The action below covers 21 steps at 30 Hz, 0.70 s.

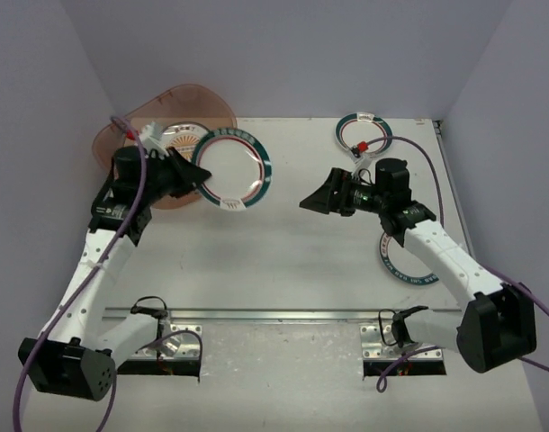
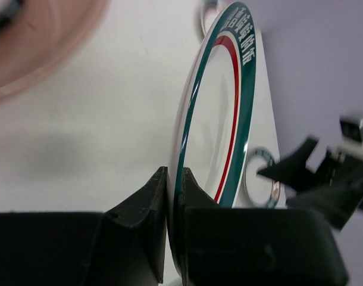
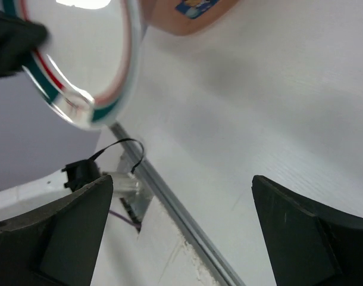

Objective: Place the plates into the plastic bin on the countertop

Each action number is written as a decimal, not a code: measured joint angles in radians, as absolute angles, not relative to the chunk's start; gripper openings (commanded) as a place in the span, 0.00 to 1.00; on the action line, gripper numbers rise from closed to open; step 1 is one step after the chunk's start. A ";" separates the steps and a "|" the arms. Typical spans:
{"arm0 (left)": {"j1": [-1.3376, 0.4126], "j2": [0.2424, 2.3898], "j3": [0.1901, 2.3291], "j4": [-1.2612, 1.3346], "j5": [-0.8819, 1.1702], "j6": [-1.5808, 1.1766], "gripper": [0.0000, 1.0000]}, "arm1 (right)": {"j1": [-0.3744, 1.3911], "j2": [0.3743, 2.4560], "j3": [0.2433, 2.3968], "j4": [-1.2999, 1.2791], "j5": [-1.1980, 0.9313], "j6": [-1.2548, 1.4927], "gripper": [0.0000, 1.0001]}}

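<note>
My left gripper is shut on the rim of a white plate with a teal and red band and holds it tilted above the countertop, just right of the translucent pinkish-orange plastic bin. In the left wrist view the jaws pinch the plate's edge. One plate lies in the bin. My right gripper is open and empty, facing the held plate; its fingers stand wide apart. A teal-rimmed plate lies at the back right. A teal-lettered plate lies partly under the right arm.
A metal rail runs along the countertop's front edge, also in the right wrist view. Purple cables trail from both arms. Grey walls close in the back and sides. The bin's label shows in the right wrist view.
</note>
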<state>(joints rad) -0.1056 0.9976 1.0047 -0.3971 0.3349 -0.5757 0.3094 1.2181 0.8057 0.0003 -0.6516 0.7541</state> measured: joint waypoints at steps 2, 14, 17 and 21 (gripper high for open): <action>0.004 1.038 1.100 -0.381 0.275 -0.619 0.00 | 0.287 1.167 0.780 -0.046 -0.584 0.742 0.99; 0.215 1.601 1.407 -0.253 0.012 -0.838 0.00 | 0.263 0.896 0.562 -0.262 -0.214 0.756 0.99; 0.217 1.775 1.491 -0.254 0.013 -0.844 0.00 | 0.263 0.837 0.529 -0.285 -0.212 0.753 0.99; 0.218 1.959 1.624 -0.283 0.037 -0.831 0.21 | 0.263 0.754 0.499 -0.322 -0.211 0.737 0.99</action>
